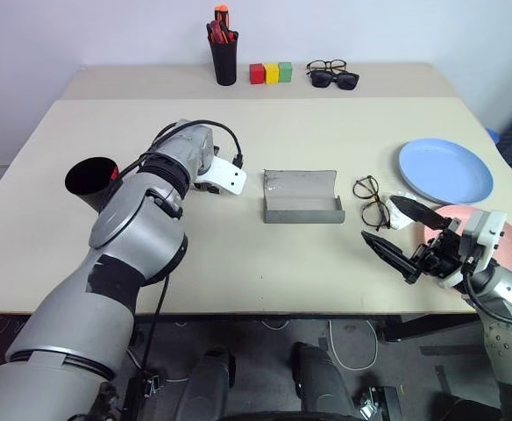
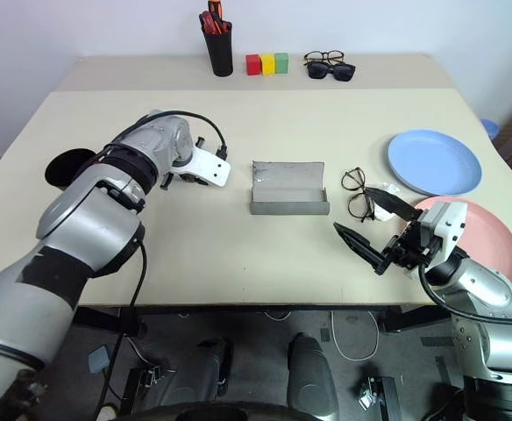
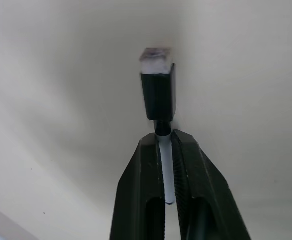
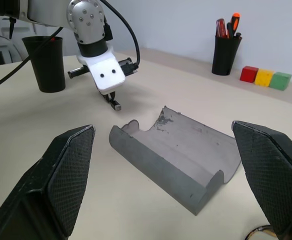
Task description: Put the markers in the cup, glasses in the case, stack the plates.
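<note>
A: So, progress, left to right?

B: Tapered black cup [image 1: 91,181] far left, a red tip showing at its rim. Left gripper [image 3: 167,165] just right of it, clenched on the white black-capped marker [image 3: 159,95], tip at the table. Grey felt case [image 1: 302,197] lies open, centre.

A: And right?

B: Wire-framed glasses [image 1: 371,200] beside the case, uncased. Blue plate [image 1: 445,170] and pink plate [image 2: 471,237] unstacked. Right gripper [image 1: 405,237] spread wide, empty.

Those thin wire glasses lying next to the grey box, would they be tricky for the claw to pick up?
Probably. The glasses have very thin wire rims, so they look light and easy to bend. They lie low on the table, leaving little to pinch. The clear lenses may be slippery.
</note>
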